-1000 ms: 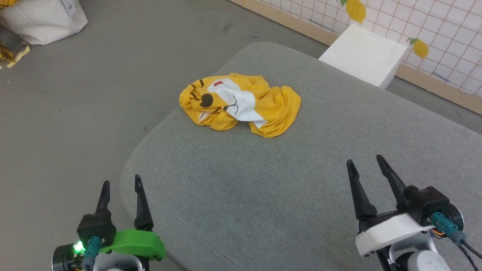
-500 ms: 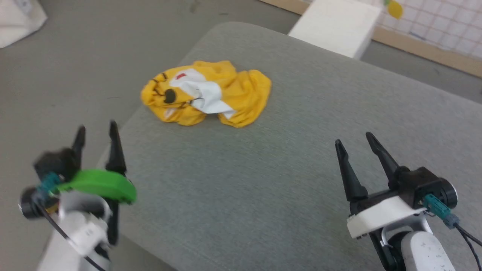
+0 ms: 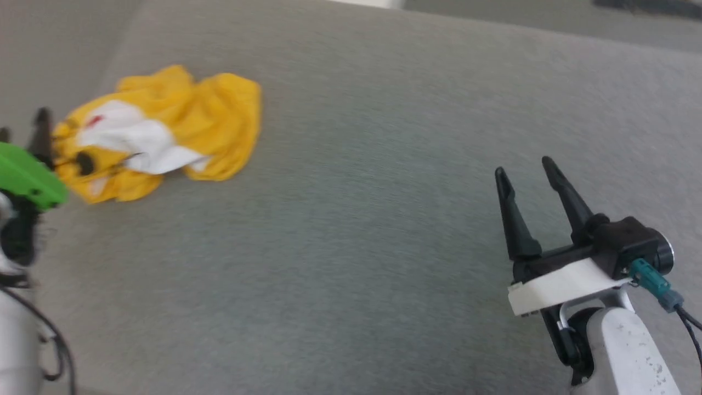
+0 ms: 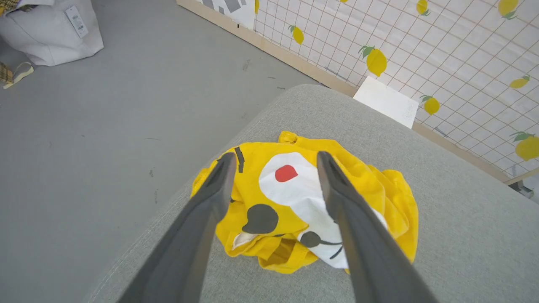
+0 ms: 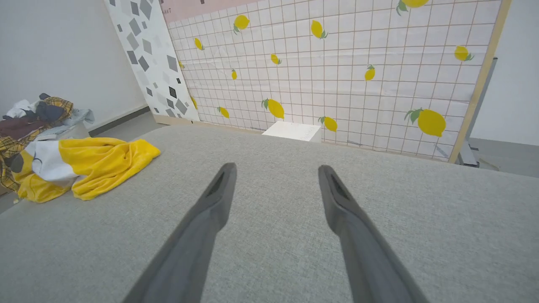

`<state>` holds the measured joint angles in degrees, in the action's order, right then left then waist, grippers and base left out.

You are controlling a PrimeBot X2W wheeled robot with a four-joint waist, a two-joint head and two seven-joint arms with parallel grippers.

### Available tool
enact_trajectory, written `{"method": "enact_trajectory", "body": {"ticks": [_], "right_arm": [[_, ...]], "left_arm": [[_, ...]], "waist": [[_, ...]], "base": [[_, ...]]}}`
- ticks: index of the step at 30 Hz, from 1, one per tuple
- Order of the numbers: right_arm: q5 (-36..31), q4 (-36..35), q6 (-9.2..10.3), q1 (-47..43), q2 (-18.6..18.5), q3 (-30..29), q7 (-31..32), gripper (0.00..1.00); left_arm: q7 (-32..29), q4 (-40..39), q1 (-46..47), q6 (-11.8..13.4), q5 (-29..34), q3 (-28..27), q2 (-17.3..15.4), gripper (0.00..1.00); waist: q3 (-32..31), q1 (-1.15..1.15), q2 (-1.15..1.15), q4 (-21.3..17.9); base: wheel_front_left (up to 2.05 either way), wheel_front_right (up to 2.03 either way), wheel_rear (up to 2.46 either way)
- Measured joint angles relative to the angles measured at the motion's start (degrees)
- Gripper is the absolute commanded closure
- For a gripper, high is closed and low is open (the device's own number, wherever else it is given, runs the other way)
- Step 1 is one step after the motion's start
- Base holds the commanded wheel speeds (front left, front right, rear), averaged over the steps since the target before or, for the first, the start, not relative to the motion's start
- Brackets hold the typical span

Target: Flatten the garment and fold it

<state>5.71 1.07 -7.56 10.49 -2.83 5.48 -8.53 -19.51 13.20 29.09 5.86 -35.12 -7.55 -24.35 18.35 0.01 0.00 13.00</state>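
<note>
A yellow shirt [image 3: 164, 131] is seen crumpled in a heap on the grey surface [image 3: 351, 219], close to a rounded corner of it. The print is turned up: a white muzzle, a red patch and black marks are shown in the left wrist view [image 4: 290, 198]. The shirt is neither flattened nor folded.

The left end effector [image 3: 22, 129] is held just beside the shirt, with its fingers spread wide and nothing between them. In its own view [image 4: 276, 156] the print is framed between the two fingers, and contact with the cloth cannot be made out.

The right end effector [image 3: 524, 167] is kept well apart from the shirt, over bare surface, also spread wide and empty. In its own view [image 5: 276, 167] the shirt [image 5: 92, 164] is seen far off to one side.

Beyond the shirt a grey floor [image 4: 105, 105], a white block [image 4: 385, 101], a lemon-printed grid panel [image 4: 421, 50] and a white bag [image 4: 50, 33] are seen.
</note>
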Motion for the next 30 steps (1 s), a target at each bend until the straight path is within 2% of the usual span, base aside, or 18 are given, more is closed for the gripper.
{"method": "enact_trajectory", "body": {"ticks": [5,12,17,18,19,20,24,28,30], "right_arm": [[1.5,1.0,0.0,1.4,0.0,0.0,-1.6,0.0],[2.2,3.0,0.0,2.1,0.0,-0.5,-3.1,0.0],[2.5,3.9,0.0,2.8,-0.1,-0.1,-3.9,0.0],[2.5,4.1,0.0,2.8,-0.1,-0.2,-4.1,0.0],[2.5,4.3,0.0,2.8,-0.1,-0.4,-4.2,0.0],[2.5,4.5,0.0,2.8,-0.1,-0.5,-4.2,0.0],[2.5,5.0,0.0,2.7,-0.1,-0.9,-4.5,0.0],[2.5,5.7,0.0,2.5,-0.1,-1.2,-4.7,0.0],[2.6,6.0,0.0,2.0,-0.1,-1.3,-4.7,0.0]], "left_arm": [[-6.2,-0.2,0.1,3.5,-2.2,-3.3,-3.1,0.0],[-18.9,0.8,-2.3,8.5,-2.3,-2.0,-4.9,0.0],[-25.8,-1.3,-5.7,9.8,-4.1,-1.8,-5.7,0.02],[-26.7,-1.9,-6.1,9.9,-4.7,-2.0,-6.1,0.55],[-26.9,-2.6,-6.6,9.9,-5.2,-2.2,-6.2,0.84],[-26.4,-3.3,-7.0,9.8,-5.2,-2.3,-6.2,1.0],[-18.8,-4.3,-8.2,8.3,-2.0,-1.8,-6.3,1.0],[-4.9,-4.3,-7.4,7.2,3.5,-2.0,-7.0,1.0],[3.9,-4.9,-5.4,5.7,7.0,-1.3,-7.9,1.0]], "waist": [[3.5,0.0,0.0,-5.3],[8.3,0.0,0.0,-10.7],[10.1,0.0,0.0,-13.4],[10.3,0.0,0.0,-13.7],[10.2,0.0,0.0,-13.9],[10.0,0.0,0.0,-14.0],[8.9,0.0,0.0,-13.8],[6.5,0.0,0.0,-13.2],[4.8,0.0,0.0,-12.6]], "base": [[0.0,0.0,0.0],[0.0,0.0,0.0],[0.0,0.0,0.0],[0.0,0.0,0.0],[0.0,0.0,0.0],[0.0,0.0,0.0],[0.0,0.0,0.0],[0.0,0.0,0.0],[0.0,0.0,0.0]]}}
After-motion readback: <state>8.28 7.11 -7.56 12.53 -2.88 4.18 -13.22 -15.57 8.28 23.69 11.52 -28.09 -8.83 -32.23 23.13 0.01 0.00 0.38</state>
